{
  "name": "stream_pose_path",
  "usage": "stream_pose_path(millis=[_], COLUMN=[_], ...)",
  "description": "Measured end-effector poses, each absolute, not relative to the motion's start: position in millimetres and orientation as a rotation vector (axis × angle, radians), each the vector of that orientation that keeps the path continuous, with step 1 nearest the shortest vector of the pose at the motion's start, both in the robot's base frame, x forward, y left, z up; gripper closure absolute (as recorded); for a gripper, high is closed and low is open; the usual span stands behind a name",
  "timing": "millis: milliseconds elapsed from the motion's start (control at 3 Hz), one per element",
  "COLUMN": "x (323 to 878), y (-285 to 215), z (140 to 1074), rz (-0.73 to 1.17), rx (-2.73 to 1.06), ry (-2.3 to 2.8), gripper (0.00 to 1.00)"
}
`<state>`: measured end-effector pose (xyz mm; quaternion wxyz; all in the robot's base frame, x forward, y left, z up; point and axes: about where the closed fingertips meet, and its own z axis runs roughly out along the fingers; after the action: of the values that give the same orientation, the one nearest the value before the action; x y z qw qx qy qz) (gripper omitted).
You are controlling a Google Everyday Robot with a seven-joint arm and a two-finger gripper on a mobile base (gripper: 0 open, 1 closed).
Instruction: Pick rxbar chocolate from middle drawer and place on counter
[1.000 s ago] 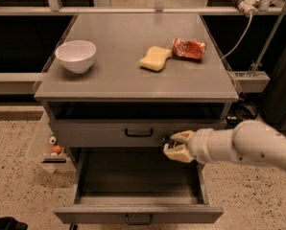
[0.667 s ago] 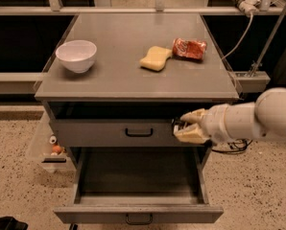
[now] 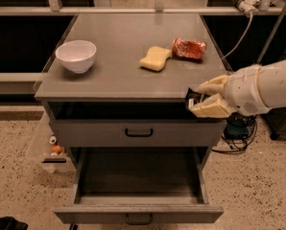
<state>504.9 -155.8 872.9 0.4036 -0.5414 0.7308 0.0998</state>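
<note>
My gripper [image 3: 204,98] is at the counter's front right corner, level with its edge. Its cream fingers [image 3: 211,108] are shut on the rxbar chocolate [image 3: 195,98], a small black bar of which only the end shows between them. The counter [image 3: 119,56] is a broad grey cabinet top. Below it, the middle drawer [image 3: 138,186] stands pulled out, and its inside looks bare. The white arm reaches in from the right.
On the counter are a white bowl [image 3: 76,55] at the left, a yellow sponge [image 3: 155,59] in the middle and a red soda can [image 3: 188,48] at the right. A closed grey drawer [image 3: 138,132] with a black handle sits above the open one. Cables hang at the right.
My gripper has risen from in front of the closed drawer's right end up to the counter's front right edge, carrying the bar with it.
</note>
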Motion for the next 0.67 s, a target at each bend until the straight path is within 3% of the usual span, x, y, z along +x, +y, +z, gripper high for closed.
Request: stream_pose_path(millis=[667], x=[521], y=[-152], z=[872], rz=[0.292], rx=[-1.371], ry=[1.819], gripper=[1.0])
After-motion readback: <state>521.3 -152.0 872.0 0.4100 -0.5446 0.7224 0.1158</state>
